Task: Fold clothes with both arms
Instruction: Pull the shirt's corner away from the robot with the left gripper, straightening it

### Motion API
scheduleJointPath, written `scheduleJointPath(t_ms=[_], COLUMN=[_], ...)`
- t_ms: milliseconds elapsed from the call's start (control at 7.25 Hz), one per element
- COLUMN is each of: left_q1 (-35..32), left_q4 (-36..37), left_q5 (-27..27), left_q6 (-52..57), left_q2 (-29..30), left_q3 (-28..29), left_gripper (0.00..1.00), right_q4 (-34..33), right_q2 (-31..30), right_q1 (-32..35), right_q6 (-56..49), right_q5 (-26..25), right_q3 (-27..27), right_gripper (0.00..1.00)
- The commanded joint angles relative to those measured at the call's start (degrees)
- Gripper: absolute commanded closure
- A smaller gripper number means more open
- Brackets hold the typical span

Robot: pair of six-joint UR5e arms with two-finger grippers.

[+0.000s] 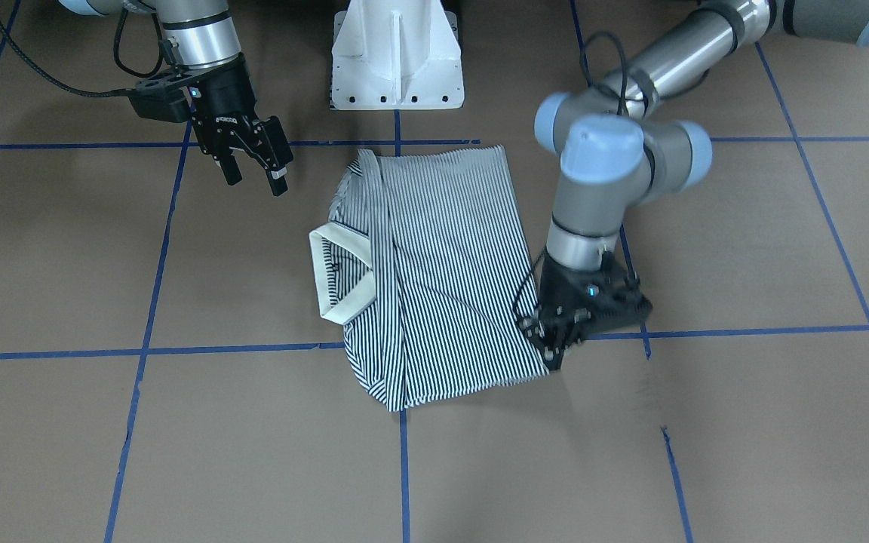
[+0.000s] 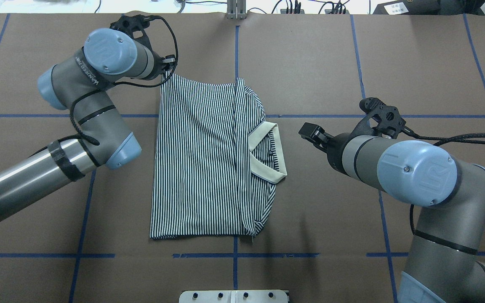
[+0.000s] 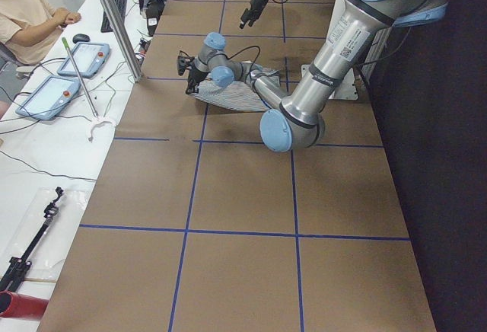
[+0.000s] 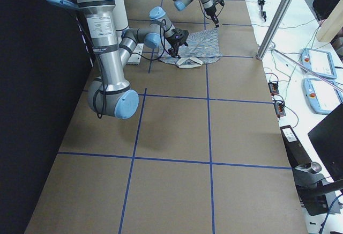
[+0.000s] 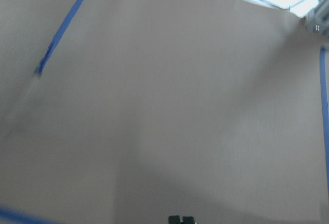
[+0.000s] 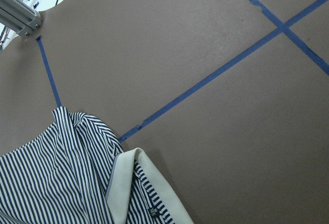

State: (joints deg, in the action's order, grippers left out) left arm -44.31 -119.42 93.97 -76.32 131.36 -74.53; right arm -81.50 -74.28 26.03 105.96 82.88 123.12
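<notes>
The navy-and-white striped polo shirt (image 1: 442, 271) lies folded lengthwise on the brown table, its cream collar (image 1: 340, 275) toward my right side. My left gripper (image 1: 551, 343) is down at the shirt's far hem corner and looks shut on it; in the overhead view the corner (image 2: 166, 78) peaks up to the gripper (image 2: 167, 67). The left wrist view shows only blurred table. My right gripper (image 1: 255, 179) is open and empty, hovering above the table beside the collar (image 2: 267, 151). The right wrist view shows the collar (image 6: 128, 188) and striped cloth (image 6: 46, 178).
The white pedestal base (image 1: 397, 60) stands at the robot's edge, close to the shirt's near hem. Blue tape lines (image 2: 234, 254) grid the table. An aluminium post (image 3: 114, 20), tablets and a seated operator (image 3: 30, 16) are beyond the far edge.
</notes>
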Motion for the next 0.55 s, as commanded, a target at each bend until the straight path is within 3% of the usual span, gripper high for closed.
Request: scheduleJointPath(t_ms=[0,138,414], left_q1=[-1.21,-1.56,-4.27], left_q4=[-8.97,-8.99,-8.37], left_q5=[0.86,2.25,11.54], left_q6=[1.52,1.52,1.52], left_q2=[4.87,3.82,-8.68], left_q3=[11.77,9.42,-9.56], left_gripper=[0.62,0.49,0.49], right_q4=[0.46,0.37,-0.33], right_q2=[0.19,3.41,14.19], right_q1=[-0.36,-0.36,-1.32], right_q6=[0.12,0.12,-0.93], right_q5=[-0.09,-0.09,2.7], right_q3=[-0.16,-2.25,-14.24], right_gripper=[0.0,0.0,0.0])
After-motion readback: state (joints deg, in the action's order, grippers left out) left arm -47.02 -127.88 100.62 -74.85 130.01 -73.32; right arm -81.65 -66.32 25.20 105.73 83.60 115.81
